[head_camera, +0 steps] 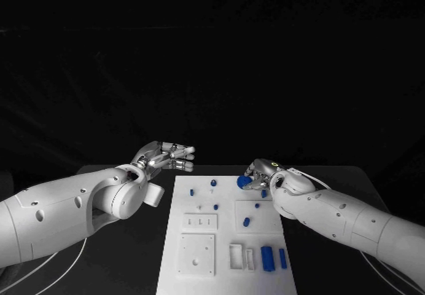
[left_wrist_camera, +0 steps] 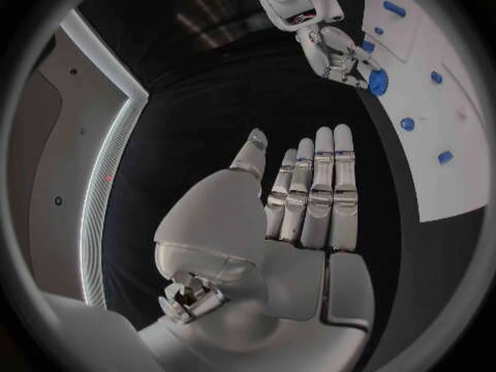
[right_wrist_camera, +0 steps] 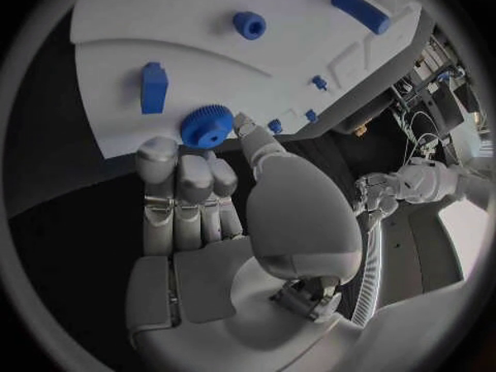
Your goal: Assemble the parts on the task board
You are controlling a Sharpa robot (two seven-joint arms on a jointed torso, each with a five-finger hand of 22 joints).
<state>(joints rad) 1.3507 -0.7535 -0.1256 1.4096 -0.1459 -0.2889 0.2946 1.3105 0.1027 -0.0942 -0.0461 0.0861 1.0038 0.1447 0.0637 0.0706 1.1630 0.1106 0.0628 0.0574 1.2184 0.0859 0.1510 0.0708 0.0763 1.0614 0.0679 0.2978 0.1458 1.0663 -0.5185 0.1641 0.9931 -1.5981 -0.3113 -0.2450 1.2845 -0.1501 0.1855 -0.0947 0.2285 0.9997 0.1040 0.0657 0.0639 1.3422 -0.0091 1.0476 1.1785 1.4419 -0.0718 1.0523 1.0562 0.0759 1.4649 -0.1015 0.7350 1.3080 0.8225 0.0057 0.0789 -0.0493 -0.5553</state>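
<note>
Blue gear (head_camera: 242, 181) not yet gripped at right hand (head_camera: 258, 175) fingertips, on the white board's (head_camera: 226, 246) far right part, face toward the board; left hand (head_camera: 164, 155) flat, fingers together, holding nothing, well apart off the board's left corner.

Two glossy white arms — dark screw holes, thin white cables trailing — ending in silver hands.

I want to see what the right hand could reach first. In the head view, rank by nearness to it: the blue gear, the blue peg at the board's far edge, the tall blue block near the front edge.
1. Blue gear: at the right hand fingertips.
2. Blue peg: far edge of the task board, toward the left.
3. Tall blue block: front right, farthest.
</note>
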